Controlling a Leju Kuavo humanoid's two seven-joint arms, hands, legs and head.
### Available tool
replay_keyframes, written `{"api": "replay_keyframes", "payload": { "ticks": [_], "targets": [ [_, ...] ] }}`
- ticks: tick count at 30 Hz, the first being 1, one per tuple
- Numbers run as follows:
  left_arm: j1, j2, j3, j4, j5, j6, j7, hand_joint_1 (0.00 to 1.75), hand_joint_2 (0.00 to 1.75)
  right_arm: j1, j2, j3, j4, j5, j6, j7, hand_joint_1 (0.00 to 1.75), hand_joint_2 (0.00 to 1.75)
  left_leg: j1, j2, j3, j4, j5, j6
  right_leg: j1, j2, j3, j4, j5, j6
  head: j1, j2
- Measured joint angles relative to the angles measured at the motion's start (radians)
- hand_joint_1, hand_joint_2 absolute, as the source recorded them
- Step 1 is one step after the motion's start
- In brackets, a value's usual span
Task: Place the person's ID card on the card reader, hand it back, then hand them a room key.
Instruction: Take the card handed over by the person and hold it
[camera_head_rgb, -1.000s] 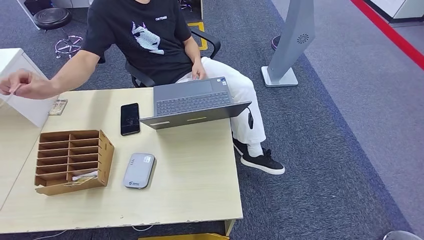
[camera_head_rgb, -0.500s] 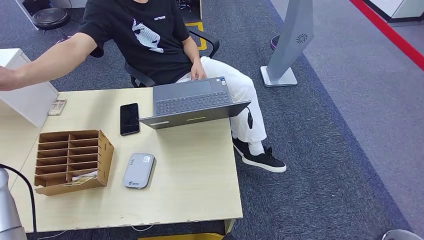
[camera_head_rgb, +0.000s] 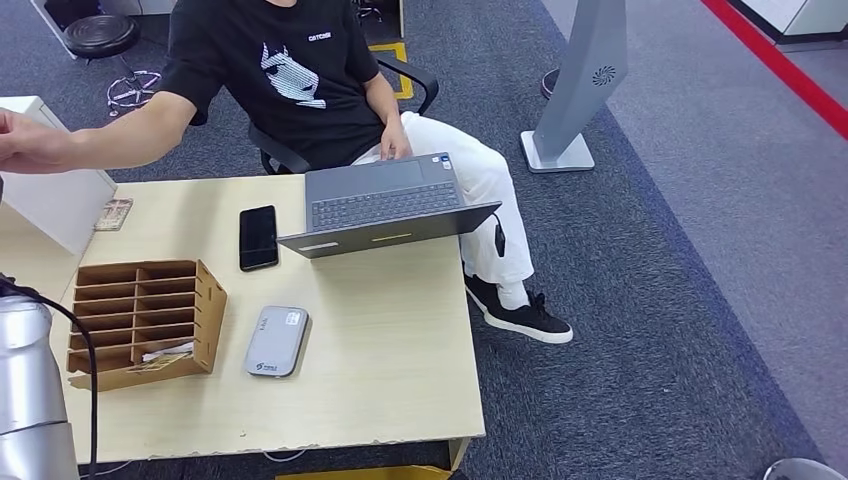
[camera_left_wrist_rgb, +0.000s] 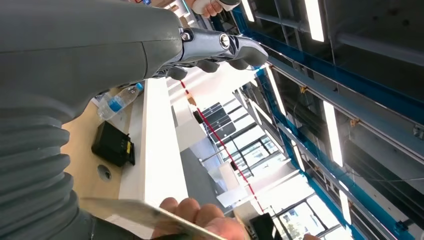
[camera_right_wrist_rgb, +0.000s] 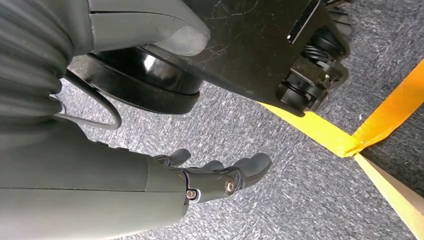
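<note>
Our left arm (camera_head_rgb: 30, 390) has risen further into the head view than half a second ago, now a broad silver column beside the wooden organizer (camera_head_rgb: 140, 322). The person's hand (camera_head_rgb: 25, 140) has come back in at the far left edge above the white box (camera_head_rgb: 60, 200). In the left wrist view our left hand (camera_left_wrist_rgb: 220, 47) is open, holding nothing, and the person's fingers (camera_left_wrist_rgb: 195, 217) pinch the ID card (camera_left_wrist_rgb: 145, 216) just beside it. Our right hand (camera_right_wrist_rgb: 220, 180) hangs over the carpet, loosely spread, holding nothing. The card reader (camera_head_rgb: 277, 341) lies unmoved on the surface (camera_head_rgb: 390, 350), near the phone (camera_head_rgb: 258, 237) and laptop (camera_head_rgb: 385, 205).
</note>
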Motion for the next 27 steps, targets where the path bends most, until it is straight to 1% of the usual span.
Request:
{"api": "replay_keyframes", "payload": {
  "ticks": [27],
  "targets": [
    [0.0,-0.008,-0.006,0.0,0.052,0.028,0.002,1.75,1.75,0.0,-0.003,0.007,0.009,-0.018,0.0,0.004,0.0,1.75,0.0,0.001,-0.001,0.0,0.0,0.0,0.0,0.001,0.0,0.0,0.0,0.0,0.0,0.0]
  ]
}}
